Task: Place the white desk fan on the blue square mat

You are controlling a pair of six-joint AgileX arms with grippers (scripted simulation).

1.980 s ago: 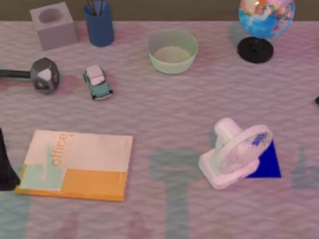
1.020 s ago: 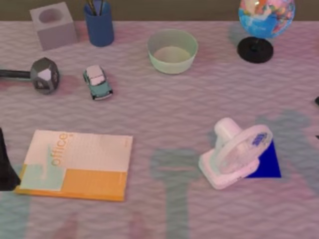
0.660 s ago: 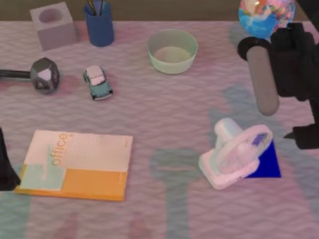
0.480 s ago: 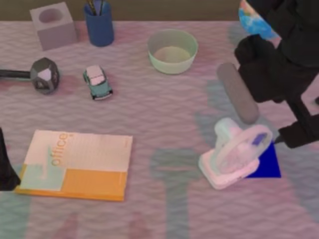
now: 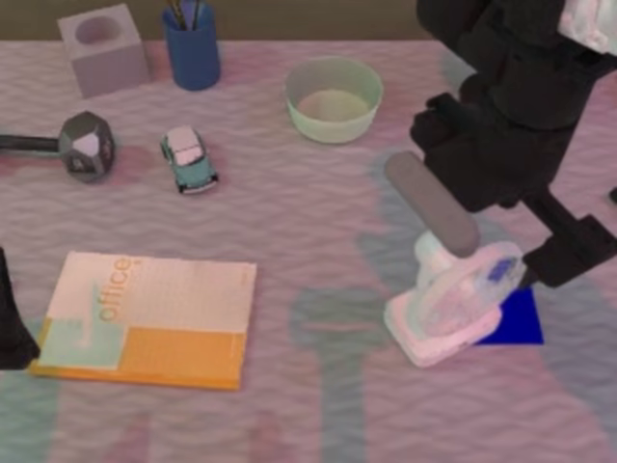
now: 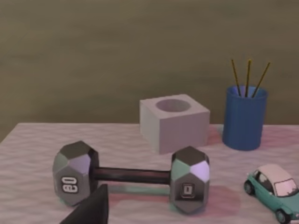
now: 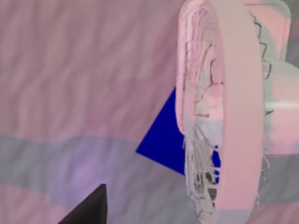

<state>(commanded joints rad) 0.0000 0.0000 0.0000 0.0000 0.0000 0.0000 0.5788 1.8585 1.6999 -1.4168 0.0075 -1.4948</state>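
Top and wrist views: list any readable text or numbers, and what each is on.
"office": on the orange-and-white booklet, reading sideways up its cover.
A two-character number on the dumbbell end face, like "08" or "80": cannot tell which.
Blue mark on the white desk fan: not readable.

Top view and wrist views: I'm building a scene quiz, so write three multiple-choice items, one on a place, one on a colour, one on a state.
1. Where does the toy car stand?
A. In the bowl
B. Between the dumbbell and the bowl
C. On the booklet

2. What colour is the square mat?
A. Deep blue
B. Orange
C. Green

3. How does the white desk fan stand?
A. Lifted clear
B. Tipped flat
C. Upright, partly over the mat

Key: B, it sits on bare tablecloth between them; A, a blue corner shows; C, its base rests on the table while the right gripper hovers near.
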